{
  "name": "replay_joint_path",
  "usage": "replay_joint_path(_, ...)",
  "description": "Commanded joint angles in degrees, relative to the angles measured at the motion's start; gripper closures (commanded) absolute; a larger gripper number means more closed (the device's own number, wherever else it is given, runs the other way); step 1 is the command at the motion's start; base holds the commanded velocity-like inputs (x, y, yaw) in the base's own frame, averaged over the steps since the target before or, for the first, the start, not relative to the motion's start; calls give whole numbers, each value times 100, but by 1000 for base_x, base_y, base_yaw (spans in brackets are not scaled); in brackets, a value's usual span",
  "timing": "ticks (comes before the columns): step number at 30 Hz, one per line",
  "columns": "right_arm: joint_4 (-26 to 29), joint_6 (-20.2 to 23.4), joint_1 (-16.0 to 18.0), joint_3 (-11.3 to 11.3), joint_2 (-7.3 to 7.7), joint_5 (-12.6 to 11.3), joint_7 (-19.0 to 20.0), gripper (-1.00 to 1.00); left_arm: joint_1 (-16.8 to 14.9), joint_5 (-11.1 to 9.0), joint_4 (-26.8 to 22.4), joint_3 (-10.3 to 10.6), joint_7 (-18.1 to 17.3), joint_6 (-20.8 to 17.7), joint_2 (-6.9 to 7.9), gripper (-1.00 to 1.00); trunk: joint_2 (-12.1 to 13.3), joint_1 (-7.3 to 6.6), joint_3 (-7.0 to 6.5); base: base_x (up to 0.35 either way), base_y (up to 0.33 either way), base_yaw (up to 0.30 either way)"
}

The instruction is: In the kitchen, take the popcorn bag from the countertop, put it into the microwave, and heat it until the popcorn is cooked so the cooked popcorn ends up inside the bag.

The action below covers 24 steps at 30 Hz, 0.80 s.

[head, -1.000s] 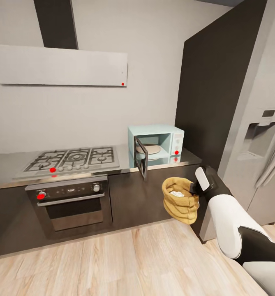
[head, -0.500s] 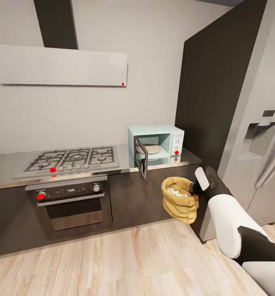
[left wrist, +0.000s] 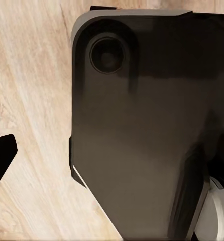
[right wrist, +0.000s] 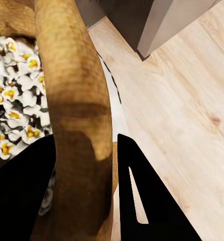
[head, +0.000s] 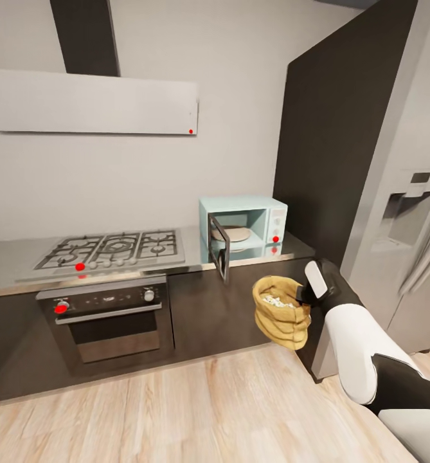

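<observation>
Tan-brown paper marks the popcorn bag (head: 280, 312), which is held in mid-air by the right gripper (head: 303, 294) in front of the dark cabinet fronts, below and slightly right of the microwave (head: 243, 227). The rolled rim of the sack is clamped between the two dark fingers (right wrist: 142, 201), one seen inside the bag and one outside. White and yellow puffed popcorn (right wrist: 14, 113) is heaped inside the bag. The mint-blue microwave is set on the grey countertop (head: 9, 260) with its door (head: 220, 247) swung open toward the room, and a round plate is seen inside. A gas hob (head: 115, 249) lies to its left above a black oven (head: 108, 315). The state of the left gripper cannot be told; a dark robot body panel (left wrist: 142, 125) over wooden floor (left wrist: 31, 100) is seen from its wrist.
</observation>
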<state>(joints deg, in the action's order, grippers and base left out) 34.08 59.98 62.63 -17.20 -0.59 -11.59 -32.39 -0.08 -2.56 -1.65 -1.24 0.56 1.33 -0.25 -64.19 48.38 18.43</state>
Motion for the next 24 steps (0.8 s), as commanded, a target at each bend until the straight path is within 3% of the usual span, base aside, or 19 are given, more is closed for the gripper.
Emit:
replay_joint_path(1, 20, 2, 4, -20, -3, -66, -58, 100, -1, -28, -2, -8, 6, 10, -1, -100, -4, 2, 6, 207, -151, 0)
replay_joint_path(15, 81, 2, 4, 4, 61, -32, -74, 100, -1, -25, -2, -25, 7, 61, -1, -100, -4, 2, 6, 44, -33, 5)
replay_joint_path(24, 74, 2, 4, 6, 76, -27, -83, 100, -1, -25, -2, -25, 7, 59, -1, -100, -4, 2, 6, 0, 0, 216)
